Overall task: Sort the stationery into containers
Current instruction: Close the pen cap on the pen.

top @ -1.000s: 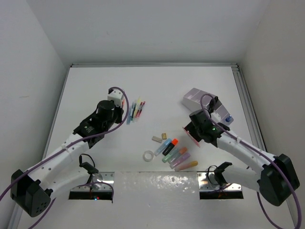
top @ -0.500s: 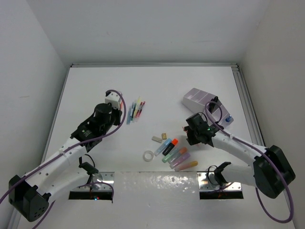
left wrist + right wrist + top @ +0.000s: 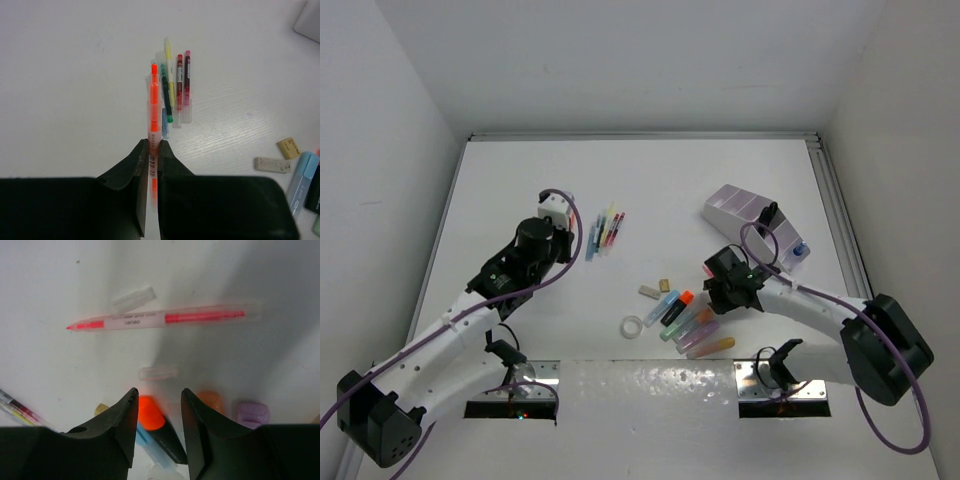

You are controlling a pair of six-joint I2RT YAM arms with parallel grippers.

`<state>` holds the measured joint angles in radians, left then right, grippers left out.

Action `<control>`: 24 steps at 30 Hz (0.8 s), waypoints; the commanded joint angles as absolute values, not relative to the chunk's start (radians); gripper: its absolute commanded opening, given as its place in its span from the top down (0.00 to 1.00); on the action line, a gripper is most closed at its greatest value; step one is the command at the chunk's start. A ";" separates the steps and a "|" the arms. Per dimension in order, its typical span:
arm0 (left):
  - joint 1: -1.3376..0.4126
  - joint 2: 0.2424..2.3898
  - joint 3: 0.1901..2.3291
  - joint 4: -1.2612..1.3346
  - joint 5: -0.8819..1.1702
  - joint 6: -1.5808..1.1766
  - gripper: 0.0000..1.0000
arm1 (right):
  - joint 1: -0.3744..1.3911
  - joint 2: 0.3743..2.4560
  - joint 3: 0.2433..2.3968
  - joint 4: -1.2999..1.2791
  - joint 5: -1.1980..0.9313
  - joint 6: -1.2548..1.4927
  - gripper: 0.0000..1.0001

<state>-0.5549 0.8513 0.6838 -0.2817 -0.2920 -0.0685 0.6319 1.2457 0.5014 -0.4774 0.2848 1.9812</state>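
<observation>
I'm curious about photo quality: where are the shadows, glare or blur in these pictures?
Right wrist: a broad grey shadow covers the right of the table and of the pink pen. Left wrist: even light, orange pen sharp. Top external: speckled glare on the metal strip.

The white desk (image 3: 520, 180) carries a fan of thin pens (image 3: 605, 232) left of centre and an organizer (image 3: 725, 203) well apart at the right. Near the front lie two erasers (image 3: 649, 291), a tape ring (image 3: 625, 325) and a row of highlighters (image 3: 692, 322) side by side. A pink pen (image 3: 160, 320) lies beyond them, with two clear caps (image 3: 134, 299) near it.
</observation>
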 commanded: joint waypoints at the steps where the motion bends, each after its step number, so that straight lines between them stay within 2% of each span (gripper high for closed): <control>1: -0.546 0.831 0.676 -0.253 -0.305 -0.078 1.00 | 0.637 1.262 0.480 -0.431 0.308 2.497 0.62; 19: -0.545 0.825 0.680 -0.261 -0.318 -0.074 1.00 | 0.606 1.335 0.474 -0.388 0.356 2.500 0.66; 24: -0.545 0.824 0.678 -0.265 -0.322 -0.075 1.00 | 0.600 1.348 0.472 -0.384 0.356 2.482 0.75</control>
